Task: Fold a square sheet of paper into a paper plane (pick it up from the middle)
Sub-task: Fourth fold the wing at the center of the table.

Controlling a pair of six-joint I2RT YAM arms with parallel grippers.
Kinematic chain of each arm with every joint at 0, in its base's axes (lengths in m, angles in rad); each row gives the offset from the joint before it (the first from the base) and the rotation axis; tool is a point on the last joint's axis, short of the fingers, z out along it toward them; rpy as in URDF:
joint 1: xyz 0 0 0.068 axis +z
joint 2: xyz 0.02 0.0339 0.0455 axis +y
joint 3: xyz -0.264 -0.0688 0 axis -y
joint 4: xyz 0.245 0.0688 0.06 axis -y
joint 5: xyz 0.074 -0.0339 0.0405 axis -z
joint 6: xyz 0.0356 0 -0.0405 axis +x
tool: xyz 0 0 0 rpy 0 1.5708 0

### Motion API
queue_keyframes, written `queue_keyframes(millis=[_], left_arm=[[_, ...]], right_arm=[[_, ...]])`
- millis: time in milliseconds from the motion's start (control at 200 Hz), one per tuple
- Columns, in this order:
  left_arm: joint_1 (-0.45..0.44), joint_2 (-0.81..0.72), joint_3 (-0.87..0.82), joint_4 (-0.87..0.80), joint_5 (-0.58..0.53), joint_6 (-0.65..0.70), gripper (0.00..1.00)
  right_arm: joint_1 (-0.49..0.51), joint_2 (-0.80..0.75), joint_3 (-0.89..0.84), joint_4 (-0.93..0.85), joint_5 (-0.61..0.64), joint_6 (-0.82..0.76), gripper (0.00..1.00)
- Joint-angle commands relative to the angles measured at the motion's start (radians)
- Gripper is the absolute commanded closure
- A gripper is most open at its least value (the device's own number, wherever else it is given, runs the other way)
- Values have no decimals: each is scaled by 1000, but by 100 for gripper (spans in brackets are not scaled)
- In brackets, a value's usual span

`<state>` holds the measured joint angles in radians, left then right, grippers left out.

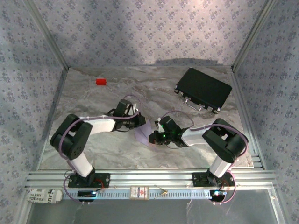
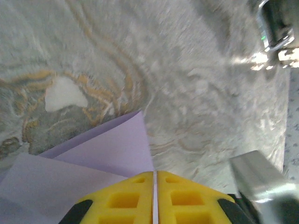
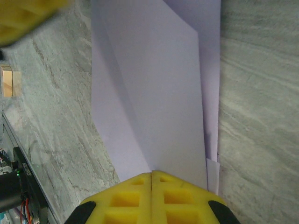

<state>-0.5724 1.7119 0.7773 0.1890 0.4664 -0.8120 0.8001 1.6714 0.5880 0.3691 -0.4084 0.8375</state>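
Observation:
The pale lilac paper (image 1: 142,132) lies folded into overlapping layers on the marble table between the two arms. In the left wrist view the paper (image 2: 107,149) runs from the lower left into my left gripper (image 2: 154,173), whose yellow fingers are shut on a thin edge of it. In the right wrist view the paper (image 3: 154,93) stretches away as a long creased strip, with my right gripper (image 3: 152,173) shut on its near end. From above, the left gripper (image 1: 139,122) and right gripper (image 1: 154,137) meet at the paper from opposite sides.
A small red block (image 1: 101,81) sits at the back left. A black rectangular case (image 1: 203,89) lies at the back right. Patterned walls enclose the table, and an aluminium rail (image 1: 149,177) runs along its near edge.

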Motion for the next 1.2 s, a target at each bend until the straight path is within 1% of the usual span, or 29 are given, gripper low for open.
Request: queue_keyframes(millis=[0,135,365,490,640,735,815,1194], left_arm=[[0,67,13,28,56,6,91],[8,86,-3,15,20,21,91],[18,92,-35,27,21,31,91],[18,99,-43,40,27,24,91],[18,96,-49,45,26,19,92],[22,96,-51,44,26,19,92],[24,94,-56,46,25,18,92],[38,95,-62,42,17,19,93]], right_arm=[[-4,3,-8,-155,11,-23,100],[-6,-14,35,-199,6,-38,100],[-6,-32,132,-212,-23,-45,100],[-6,10,202,-222,-18,-49,100],[-5,113,263,-236,-15,-47,100],[-4,159,245,-214,-19,-29,100],[1,165,219,-207,-12,-19,100],[9,51,118,-190,-20,-23,100]])
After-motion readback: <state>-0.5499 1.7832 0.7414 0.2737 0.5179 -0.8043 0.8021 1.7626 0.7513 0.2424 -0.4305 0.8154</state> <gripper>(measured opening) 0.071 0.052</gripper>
